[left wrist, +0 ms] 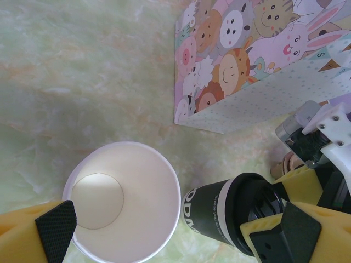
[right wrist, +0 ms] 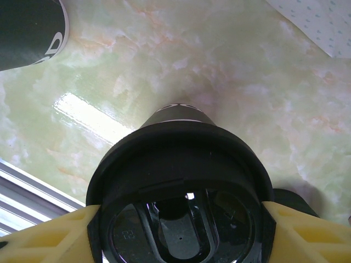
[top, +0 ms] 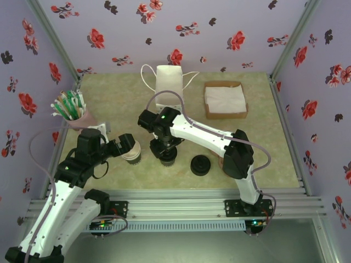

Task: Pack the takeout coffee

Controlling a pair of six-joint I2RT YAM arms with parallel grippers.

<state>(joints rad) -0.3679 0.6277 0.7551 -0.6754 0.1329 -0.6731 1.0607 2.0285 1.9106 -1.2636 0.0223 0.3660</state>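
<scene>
The takeout coffee [top: 166, 155] stands upright at the table's middle front, a dark cup with white lettering [left wrist: 225, 216] under a black lid [right wrist: 181, 164]. My right gripper [top: 164, 147] comes down from above and is shut on the lid, one yellow finger [right wrist: 49, 235] on each side. Just left of it stands the lidless cream-rimmed cup stack [top: 131, 152], cream inside [left wrist: 123, 200]. My left gripper [top: 127, 143] is open and wide [left wrist: 170, 233], its left pad [left wrist: 55, 230] by the stack's rim and the stack beyond its fingertips.
A paper bag [top: 169, 81] with handles stands at the back, its dotted white side [left wrist: 236, 55] close behind the cups. A loose black lid lies right of the coffee. A napkin box [top: 225, 98] is back right, a cup of straws [top: 71, 108] far left.
</scene>
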